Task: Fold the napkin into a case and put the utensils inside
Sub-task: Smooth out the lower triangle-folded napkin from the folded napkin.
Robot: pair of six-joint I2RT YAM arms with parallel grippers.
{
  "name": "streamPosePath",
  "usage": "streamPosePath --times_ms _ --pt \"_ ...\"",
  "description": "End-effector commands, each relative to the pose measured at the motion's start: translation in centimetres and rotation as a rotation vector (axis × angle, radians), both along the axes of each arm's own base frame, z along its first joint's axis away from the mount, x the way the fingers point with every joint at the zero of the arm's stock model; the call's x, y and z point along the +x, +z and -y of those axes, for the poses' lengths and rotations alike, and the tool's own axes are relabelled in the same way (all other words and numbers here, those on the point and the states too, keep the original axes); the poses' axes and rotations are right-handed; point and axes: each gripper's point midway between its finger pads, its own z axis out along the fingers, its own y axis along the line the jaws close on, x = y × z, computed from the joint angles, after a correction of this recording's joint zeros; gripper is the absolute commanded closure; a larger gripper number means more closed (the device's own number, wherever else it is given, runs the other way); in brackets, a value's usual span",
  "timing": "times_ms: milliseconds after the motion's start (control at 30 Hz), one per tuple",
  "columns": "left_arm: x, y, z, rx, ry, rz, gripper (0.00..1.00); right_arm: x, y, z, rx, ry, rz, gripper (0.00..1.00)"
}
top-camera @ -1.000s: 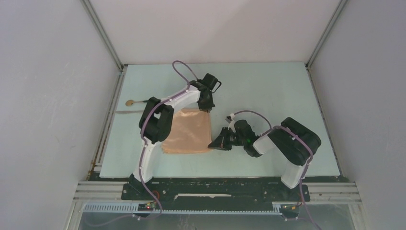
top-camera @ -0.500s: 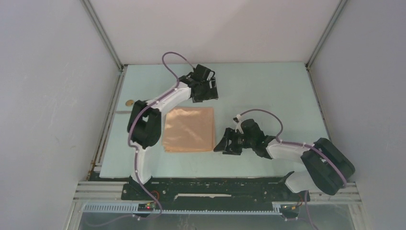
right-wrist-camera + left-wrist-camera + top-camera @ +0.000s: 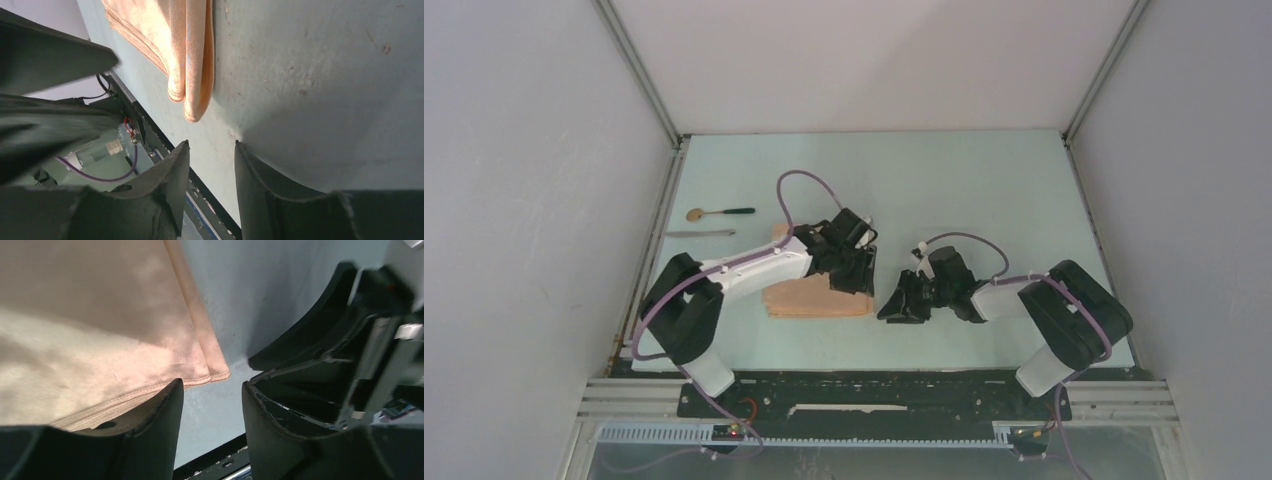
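The peach napkin [image 3: 809, 298] lies folded flat on the table, its layered near-right corner [image 3: 212, 371] just beyond my left fingertips. My left gripper [image 3: 858, 283] hovers low over the napkin's right side, open, with only bare table between its jaws [image 3: 212, 390]. Just right of that corner, my right gripper [image 3: 892, 306] is open and holds nothing, and the folded corner [image 3: 194, 95] lies ahead of its tips [image 3: 211, 146]. The utensils lie at the far left: a gold-bowled spoon [image 3: 718, 212] and a thin silvery piece [image 3: 700, 233]. No case shape shows.
The pale green table [image 3: 984, 190] ends at a black rail [image 3: 874, 380] along its near edge, close to both grippers. Grey walls [image 3: 534, 200] enclose the left, right and back. The left arm's links [image 3: 754, 268] cover part of the napkin.
Both grippers were shut at the napkin's right corners, then opened and let go. My left gripper swung from the far corner down to the near-right corner. The right arm shifted slightly.
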Motion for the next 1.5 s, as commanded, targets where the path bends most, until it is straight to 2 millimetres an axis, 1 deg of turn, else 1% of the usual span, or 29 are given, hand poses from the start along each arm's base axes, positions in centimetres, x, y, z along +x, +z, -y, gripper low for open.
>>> streamPosePath --times_ms 0,100,167,200,300,367,400,467,533,633,700,867,1033,1200,1300,1333,1400,1433,1467 --pt "-1.3 -1.9 1.1 0.019 -0.009 -0.037 0.47 1.5 1.5 -1.3 0.101 0.025 0.043 0.54" --pt "-1.8 -3.2 0.9 0.07 -0.015 -0.042 0.49 1.6 1.2 -1.7 0.109 0.045 0.038 0.56" --pt "-1.9 -3.9 0.8 0.09 -0.015 -0.048 0.56 1.7 1.0 -1.8 0.111 0.048 0.034 0.58" --pt "-1.8 -4.2 0.7 0.098 -0.016 -0.05 0.58 1.8 1.0 -1.9 0.114 0.05 0.031 0.6" --pt "-1.8 -4.5 0.9 0.104 -0.02 -0.057 0.64 2.1 0.7 -2.0 0.105 0.055 0.027 0.61" --pt "-1.9 -4.6 1.0 0.1 -0.024 -0.061 0.66 2.2 0.7 -1.9 0.106 0.05 0.027 0.61" --pt "-2.0 -4.7 1.0 0.104 -0.026 -0.067 0.65 2.3 0.7 -1.9 0.103 0.045 0.026 0.6" --pt "-2.4 -5.0 0.8 0.108 -0.029 -0.08 0.6 2.5 0.6 -1.8 0.104 0.04 0.027 0.59" --pt "-2.7 -5.2 0.7 0.111 -0.035 -0.085 0.6 2.6 0.5 -1.9 0.099 0.042 0.026 0.59" --pt "-2.8 -5.5 0.7 0.112 -0.034 -0.09 0.61 2.9 0.4 -2.1 0.096 0.048 0.024 0.62" --pt "-2.8 -5.6 0.9 0.111 -0.038 -0.096 0.65 3.0 0.3 -2.2 0.087 0.052 0.027 0.64" --pt "-3.0 -5.8 1.0 0.115 -0.042 -0.104 0.72 3.1 0.0 -2.5 0.071 0.059 0.032 0.72" --pt "-3.3 -6.1 0.9 0.119 -0.048 -0.113 0.72 2.9 -0.3 -2.8 0.043 0.077 0.038 0.75" --pt "-3.3 -5.9 1.0 0.112 -0.051 -0.111 0.71 2.7 -0.7 -3.0 0.027 0.09 0.03 0.88" --pt "-3.4 -6.1 1.2 0.111 -0.054 -0.122 0.77 2.6 -0.7 -3.1 0.025 0.095 0.03 0.94" --pt "-3.4 -6.1 1.2 0.109 -0.057 -0.124 0.81 2.6 -0.7 -3.1 0.027 0.097 0.031 0.96" --pt "-3.4 -5.9 1.4 0.105 -0.062 -0.12 0.97 2.6 -0.7 -3.1 0.028 0.099 0.029 1.0" --pt "-3.4 -5.8 1.4 0.104 -0.061 -0.118 1.0 2.6 -0.7 -3.1 0.028 0.099 0.03 1.0" --pt "-3.4 -5.8 1.4 0.106 -0.059 -0.114 1.0 2.6 -0.7 -3.1 0.029 0.1 0.031 1.0"
